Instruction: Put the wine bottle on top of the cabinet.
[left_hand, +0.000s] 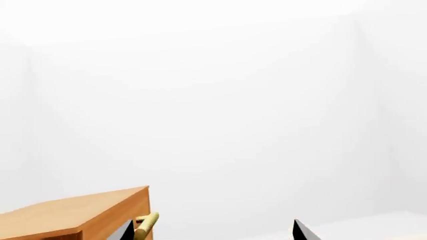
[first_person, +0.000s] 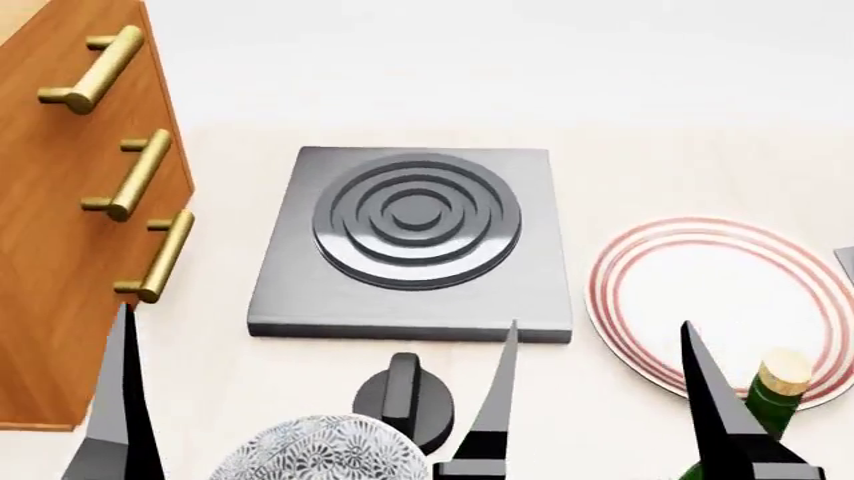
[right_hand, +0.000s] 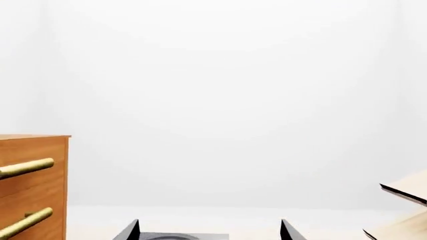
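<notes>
The wine bottle (first_person: 762, 399), dark green with a tan cork, stands at the near right of the table, partly hidden behind one finger of my right gripper (first_person: 599, 325). It is outside the jaws, and neither wrist view shows it. That gripper is open, with nothing between its tips in the right wrist view (right_hand: 210, 225). The orange-brown cabinet (first_person: 54, 250) with brass bar handles stands at the left. Its top (left_hand: 67, 212) and front (right_hand: 33, 155) show in the wrist views. My left gripper (left_hand: 212, 226) is open and empty beside the cabinet. Only one of its fingers (first_person: 123, 400) shows in the head view.
A grey hob plate (first_person: 414, 230) with concentric rings lies mid-table, with a black knob (first_person: 404, 398) in front of it. A patterned bowl (first_person: 320, 452) sits at the near edge. A red-ringed white plate (first_person: 721, 290) lies at the right. A pale wooden rack (right_hand: 408, 192) is further right.
</notes>
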